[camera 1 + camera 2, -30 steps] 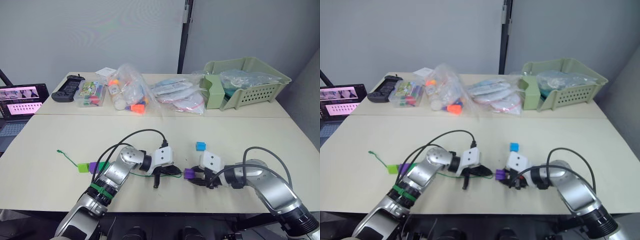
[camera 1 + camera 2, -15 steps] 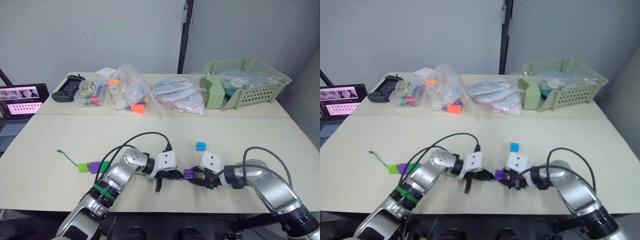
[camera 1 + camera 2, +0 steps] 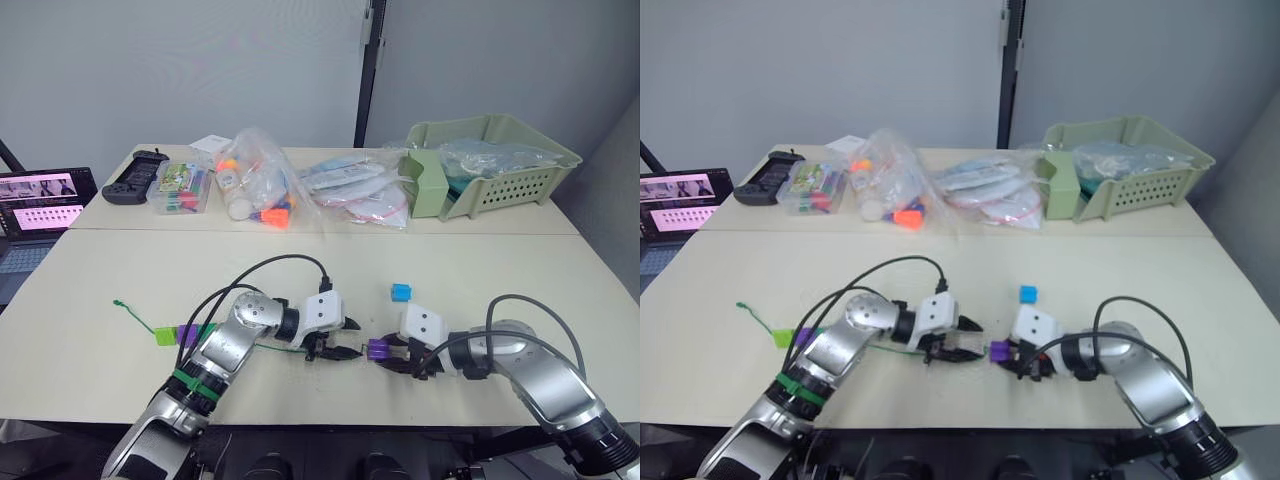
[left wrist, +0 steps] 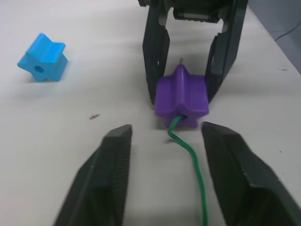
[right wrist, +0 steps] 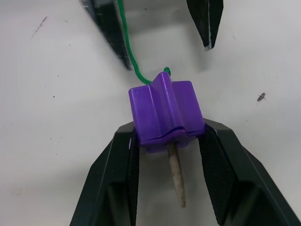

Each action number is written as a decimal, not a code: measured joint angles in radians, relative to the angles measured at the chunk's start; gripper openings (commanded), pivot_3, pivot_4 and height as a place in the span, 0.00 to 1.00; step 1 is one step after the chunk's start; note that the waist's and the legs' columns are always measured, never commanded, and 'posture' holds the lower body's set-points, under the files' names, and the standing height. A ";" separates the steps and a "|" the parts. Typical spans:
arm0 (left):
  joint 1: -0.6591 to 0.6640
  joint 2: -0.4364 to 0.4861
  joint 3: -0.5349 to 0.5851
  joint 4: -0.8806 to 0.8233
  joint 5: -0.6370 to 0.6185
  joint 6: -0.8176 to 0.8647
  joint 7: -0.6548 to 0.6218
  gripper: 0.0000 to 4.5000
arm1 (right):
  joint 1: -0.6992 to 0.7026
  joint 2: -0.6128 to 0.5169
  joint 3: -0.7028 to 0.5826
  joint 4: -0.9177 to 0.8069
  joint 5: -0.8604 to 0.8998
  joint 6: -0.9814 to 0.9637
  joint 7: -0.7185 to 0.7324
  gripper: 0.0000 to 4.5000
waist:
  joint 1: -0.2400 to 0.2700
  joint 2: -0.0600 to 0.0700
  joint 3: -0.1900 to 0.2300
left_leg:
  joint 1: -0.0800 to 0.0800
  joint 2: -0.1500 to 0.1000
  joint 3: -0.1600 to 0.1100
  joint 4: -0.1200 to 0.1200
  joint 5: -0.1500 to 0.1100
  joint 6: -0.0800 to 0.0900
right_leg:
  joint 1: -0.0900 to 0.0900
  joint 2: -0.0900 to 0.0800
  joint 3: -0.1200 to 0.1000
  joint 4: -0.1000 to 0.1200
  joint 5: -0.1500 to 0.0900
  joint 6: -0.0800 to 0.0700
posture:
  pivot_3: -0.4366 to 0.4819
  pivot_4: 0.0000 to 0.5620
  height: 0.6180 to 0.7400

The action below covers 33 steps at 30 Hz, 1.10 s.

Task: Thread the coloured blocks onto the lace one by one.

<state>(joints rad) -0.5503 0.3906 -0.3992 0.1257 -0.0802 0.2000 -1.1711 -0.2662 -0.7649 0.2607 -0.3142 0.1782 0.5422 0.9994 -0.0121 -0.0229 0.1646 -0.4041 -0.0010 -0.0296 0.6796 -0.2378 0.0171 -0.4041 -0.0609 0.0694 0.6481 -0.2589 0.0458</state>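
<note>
a purple block [image 5: 165,113] is clamped between the fingers of the right gripper [image 5: 167,155] near the front edge of the table [image 3: 500,270], with the lace [image 4: 190,155] passed through it and the pale tip [image 5: 177,176] seen poking out between those fingers. the left gripper [image 4: 164,141] is held open just left of that block, the cord running between its fingers untouched. a blue block [image 3: 401,292] is seen just beyond. a lime green block [image 3: 164,336] and another purple block [image 3: 185,334] are strung together further left.
</note>
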 measured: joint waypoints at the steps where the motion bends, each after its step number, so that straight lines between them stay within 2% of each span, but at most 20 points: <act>1: 0.000 -0.001 0.000 0.000 0.000 0.000 0.001 0.62 | 0.001 0.000 0.000 -0.001 0.000 0.000 0.000 0.30 | 0.001 0.000 0.000 | 0.000 0.000 0.000 0.000 0.000 0.000 | 0.000 0.000 0.000 0.000 0.000 0.000 | 0.48 0.27 1.00; 3: -0.004 -0.020 -0.006 0.001 0.001 -0.005 0.005 0.62 | 0.005 0.000 0.000 -0.015 0.002 0.011 0.000 0.30 | 0.003 0.000 0.000 | 0.000 0.000 0.000 0.000 0.000 0.000 | 0.000 0.000 0.000 0.000 0.000 0.000 | 0.48 0.27 1.00; 5: -0.012 -0.037 -0.017 0.002 0.003 -0.012 0.008 0.73 | 0.008 0.000 0.000 -0.027 0.002 0.020 -0.004 0.52 | 0.004 0.000 0.000 | 0.000 0.000 0.000 0.000 0.000 0.000 | 0.000 0.000 0.000 0.000 0.000 0.000 | 0.48 0.27 1.00; 6: -0.018 -0.050 -0.024 0.003 0.005 -0.017 0.010 0.76 | 0.009 0.001 -0.003 -0.032 0.003 0.025 -0.012 0.57 | 0.004 0.000 0.000 | 0.000 0.000 0.000 0.000 0.000 0.000 | 0.000 0.000 0.000 0.000 0.000 0.000 | 0.48 0.27 1.00; 9: -0.033 -0.056 -0.043 0.003 0.006 -0.020 0.003 1.00 | 0.022 -0.004 -0.032 -0.053 0.011 0.034 -0.020 0.82 | 0.002 0.000 0.000 | 0.000 0.000 0.000 0.000 0.000 0.000 | 0.000 0.000 0.000 0.000 0.000 0.000 | 0.48 0.27 1.00; 11: -0.034 -0.052 -0.053 0.003 0.010 -0.020 0.000 1.00 | 0.041 -0.027 -0.062 -0.076 0.030 0.038 -0.019 0.97 | 0.001 0.000 0.000 | 0.000 0.000 0.000 0.000 0.000 0.000 | 0.000 0.000 0.000 0.000 0.000 0.000 | 0.48 0.27 1.00; 16: -0.067 -0.054 -0.093 0.018 0.060 -0.019 0.005 1.00 | 0.115 -0.092 -0.122 -0.120 0.043 0.045 -0.016 0.98 | 0.004 0.000 0.000 | 0.000 -0.001 0.001 0.000 0.000 0.000 | 0.001 0.000 0.000 -0.001 0.000 0.000 | 0.48 0.27 1.00; 22: -0.089 -0.108 -0.115 0.071 0.112 -0.022 0.054 1.00 | 0.148 -0.106 -0.129 -0.127 0.042 0.046 -0.021 0.98 | 0.003 0.000 0.000 | 0.000 -0.001 0.002 0.000 0.000 0.000 | 0.000 0.000 0.000 0.000 0.000 0.000 | 0.48 0.27 1.00; 25: -0.089 -0.113 -0.124 0.072 0.114 -0.021 0.046 0.82 | 0.148 -0.106 -0.129 -0.127 0.042 0.049 -0.023 1.00 | -0.001 0.000 0.000 | 0.000 0.000 0.002 0.000 0.000 0.000 | 0.000 0.001 0.000 0.000 0.000 0.000 | 0.48 0.27 1.00; 31: -0.084 -0.101 -0.127 0.072 0.117 -0.012 0.033 0.37 | 0.132 -0.104 -0.121 -0.127 0.041 0.053 -0.030 1.00 | 0.000 0.000 0.000 | 0.000 0.000 0.001 0.000 0.000 0.000 | 0.000 0.000 0.000 0.000 0.000 0.000 | 0.48 0.27 1.00; 32: -0.084 -0.101 -0.127 0.071 0.116 -0.012 0.033 0.31 | 0.128 -0.103 -0.118 -0.126 0.041 0.053 -0.031 1.00 | 0.000 0.000 0.000 | 0.000 0.000 0.001 0.000 0.000 0.000 | 0.000 0.000 0.000 0.000 0.000 0.000 | 0.48 0.27 1.00; 33: -0.084 -0.101 -0.127 0.071 0.116 -0.012 0.033 0.30 | 0.122 -0.101 -0.115 -0.125 0.041 0.053 -0.032 1.00 | 0.000 0.000 0.000 | 0.000 0.000 0.001 0.000 0.000 0.000 | 0.001 0.000 0.000 0.000 0.000 0.000 | 0.48 0.27 1.00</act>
<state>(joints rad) -0.6342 0.2899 -0.5260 0.1968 0.0362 0.1882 -1.1382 -0.1445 -0.8655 0.1453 -0.4389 0.2190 0.5953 0.9673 -0.0120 -0.0231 0.1647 -0.4042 -0.0012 -0.0282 0.6798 -0.2378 0.0171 -0.4036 -0.0606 0.0695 0.6477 -0.2590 0.0460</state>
